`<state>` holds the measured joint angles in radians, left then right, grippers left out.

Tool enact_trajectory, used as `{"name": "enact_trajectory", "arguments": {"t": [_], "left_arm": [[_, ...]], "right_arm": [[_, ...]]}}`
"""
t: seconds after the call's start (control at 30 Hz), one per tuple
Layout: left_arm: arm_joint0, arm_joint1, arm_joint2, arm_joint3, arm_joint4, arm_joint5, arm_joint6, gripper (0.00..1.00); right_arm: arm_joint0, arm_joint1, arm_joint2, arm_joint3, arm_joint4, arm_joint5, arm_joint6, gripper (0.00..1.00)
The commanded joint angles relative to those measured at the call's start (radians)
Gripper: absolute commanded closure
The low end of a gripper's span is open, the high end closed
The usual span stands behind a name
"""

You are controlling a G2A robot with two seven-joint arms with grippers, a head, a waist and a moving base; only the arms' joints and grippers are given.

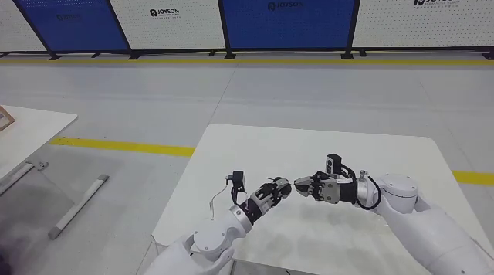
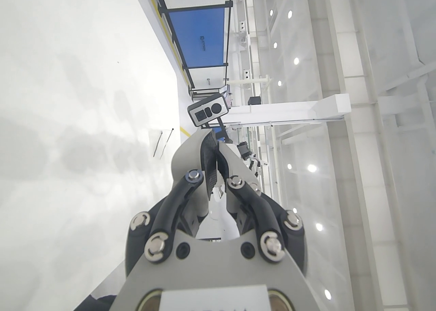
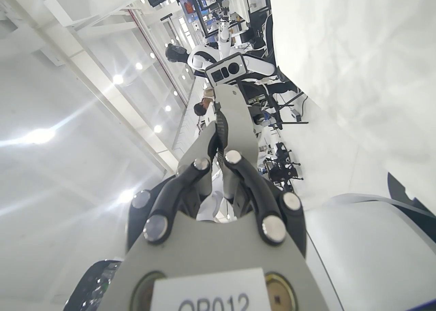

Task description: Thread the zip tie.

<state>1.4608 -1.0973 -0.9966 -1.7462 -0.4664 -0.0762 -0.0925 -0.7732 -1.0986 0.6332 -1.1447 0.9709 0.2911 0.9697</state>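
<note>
Over the middle of the white table (image 1: pixel 309 147) my two grippers meet tip to tip. My left gripper (image 1: pixel 283 188) comes from the near left, my right gripper (image 1: pixel 302 186) from the right. In the left wrist view my left gripper (image 2: pixel 214 143) is shut, pads pressed together, and whether anything is pinched is hidden. The right gripper (image 3: pixel 217 113) is also shut, with a small pale bit at its tip that I cannot identify. Two thin dark zip ties (image 2: pixel 160 143) lie flat on the table beyond the right gripper. A thin dark strand (image 1: pixel 270 179) shows by the left fingertips.
The other arm's wrist camera (image 2: pixel 208 110) sits just past my left fingertips, and the left arm's camera (image 3: pixel 226 70) sits past my right ones. A second white table (image 1: pixel 31 128) stands off to the left across the floor.
</note>
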Motion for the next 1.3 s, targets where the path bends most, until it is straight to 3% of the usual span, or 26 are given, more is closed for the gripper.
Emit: {"name": "enact_trajectory", "arguments": {"t": [0.0, 0.17, 0.23, 0.27, 0.3, 0.33, 0.67, 0.8, 1.17, 1.27], "left_arm": [[0.001, -0.001, 0.0, -0.001, 0.015, -0.005, 0.003, 1.0], [0.007, -0.005, 0.002, -0.003, 0.041, -0.02, 0.017, 1.0], [0.008, -0.006, 0.002, -0.003, 0.045, -0.022, 0.017, 1.0], [0.009, -0.007, 0.001, -0.002, 0.046, -0.023, 0.017, 1.0], [0.01, -0.008, 0.0, -0.002, 0.048, -0.024, 0.017, 1.0], [0.01, -0.008, 0.0, -0.002, 0.049, -0.024, 0.017, 1.0], [0.011, -0.014, -0.009, 0.008, 0.128, -0.042, 0.056, 1.0], [0.017, -0.012, -0.008, 0.008, 0.206, -0.057, 0.048, 1.0], [0.02, -0.014, -0.003, 0.008, 0.211, -0.056, 0.038, 1.0], [0.011, -0.016, -0.011, 0.008, 0.184, -0.035, 0.027, 1.0]], "right_arm": [[0.0, 0.0, 0.0, 0.0, 0.0, 0.0, 0.0, 1.0], [-0.011, 0.0, 0.005, -0.009, 0.001, -0.007, -0.018, 0.98], [-0.022, 0.001, 0.019, -0.018, 0.002, -0.004, -0.033, 0.65], [-0.029, 0.003, 0.03, -0.025, 0.003, -0.005, -0.038, 0.56], [-0.035, 0.004, 0.037, -0.029, 0.003, -0.003, -0.039, 0.41], [-0.039, 0.006, 0.044, -0.033, 0.0, 0.0, -0.041, 0.0], [-0.109, 0.028, 0.138, -0.071, -0.02, -0.022, -0.066, 0.0], [-0.135, 0.047, 0.176, -0.123, -0.135, -0.06, -0.105, 0.0], [-0.136, 0.047, 0.175, -0.124, -0.14, -0.062, -0.11, 0.0], [-0.128, 0.049, 0.157, -0.149, -0.272, -0.068, -0.14, 0.0]]}}
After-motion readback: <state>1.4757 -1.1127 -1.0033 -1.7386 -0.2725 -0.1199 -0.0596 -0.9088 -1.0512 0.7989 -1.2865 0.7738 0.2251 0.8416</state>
